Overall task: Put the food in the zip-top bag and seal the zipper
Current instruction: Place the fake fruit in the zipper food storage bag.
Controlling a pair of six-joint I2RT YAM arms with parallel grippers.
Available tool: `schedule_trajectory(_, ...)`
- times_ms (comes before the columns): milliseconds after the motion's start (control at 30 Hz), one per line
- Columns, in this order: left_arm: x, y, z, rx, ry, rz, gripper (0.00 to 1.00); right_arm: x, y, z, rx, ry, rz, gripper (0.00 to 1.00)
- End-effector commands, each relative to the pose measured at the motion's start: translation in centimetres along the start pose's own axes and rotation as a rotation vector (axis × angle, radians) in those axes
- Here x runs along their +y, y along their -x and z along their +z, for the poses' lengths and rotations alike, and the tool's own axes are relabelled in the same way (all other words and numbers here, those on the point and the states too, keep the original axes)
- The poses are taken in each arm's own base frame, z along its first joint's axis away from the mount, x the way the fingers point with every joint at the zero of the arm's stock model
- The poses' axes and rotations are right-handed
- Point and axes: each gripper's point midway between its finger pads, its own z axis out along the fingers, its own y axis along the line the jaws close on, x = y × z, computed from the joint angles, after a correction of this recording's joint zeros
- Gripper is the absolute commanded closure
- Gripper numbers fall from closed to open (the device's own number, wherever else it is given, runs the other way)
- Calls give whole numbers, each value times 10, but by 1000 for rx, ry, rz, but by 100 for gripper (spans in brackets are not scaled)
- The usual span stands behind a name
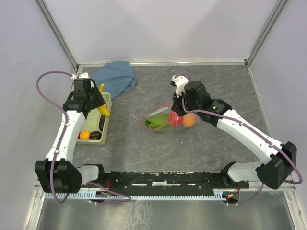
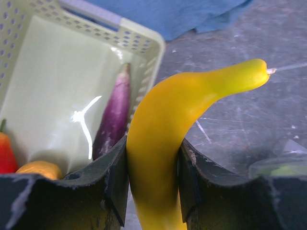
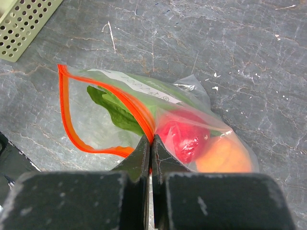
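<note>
My left gripper (image 1: 98, 103) (image 2: 152, 172) is shut on a yellow banana (image 2: 168, 124) (image 1: 103, 109) and holds it over the right rim of the pale green basket (image 1: 106, 103). The basket (image 2: 53, 86) still holds a purple eggplant (image 2: 114, 115), an orange piece (image 2: 41, 167) and a red piece (image 2: 5, 153). The clear zip-top bag (image 1: 168, 120) lies mid-table, mouth open toward the left. My right gripper (image 1: 178, 108) (image 3: 150, 140) is shut on its red-orange zipper strip (image 3: 139, 112). Inside the bag are a green leaf (image 3: 115, 111), a red fruit (image 3: 184, 136) and an orange fruit (image 3: 223, 155).
A crumpled blue cloth (image 1: 114, 76) lies at the back behind the basket and shows in the left wrist view (image 2: 182, 14). A corner of the basket (image 3: 21, 24) is at the top left of the right wrist view. Grey walls enclose the table.
</note>
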Motion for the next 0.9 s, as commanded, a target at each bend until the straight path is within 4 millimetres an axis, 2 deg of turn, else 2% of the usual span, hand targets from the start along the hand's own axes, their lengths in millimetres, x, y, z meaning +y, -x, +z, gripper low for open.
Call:
schedule_trajectory(0, -57, 15, -30, -135, -222, 7, 75, 2, 26, -8, -66, -7, 13, 98)
schedule_trajectory(233, -135, -17, -68, -203, -521, 57, 78, 3, 27, -7, -72, -7, 23, 98)
schedule_trajectory(367, -163, -20, -91, -302, -651, 64, 79, 7, 28, -8, -72, 13, 29, 98)
schedule_trajectory(533, -201, -35, -109, -350, -756, 215, 79, 9, 29, -10, -77, 22, 40, 98)
schedule_trajectory(633, -217, -49, -114, -333, -765, 332, 80, 10, 31, -12, -84, 27, 44, 99)
schedule_trajectory(700, -224, -65, -112, -296, -758, 415, 81, 10, 32, -13, -89, 31, 44, 98)
schedule_trajectory(867, -226, -102, -103, -216, -696, 599, 84, 11, 34, -16, -95, 33, 42, 98)
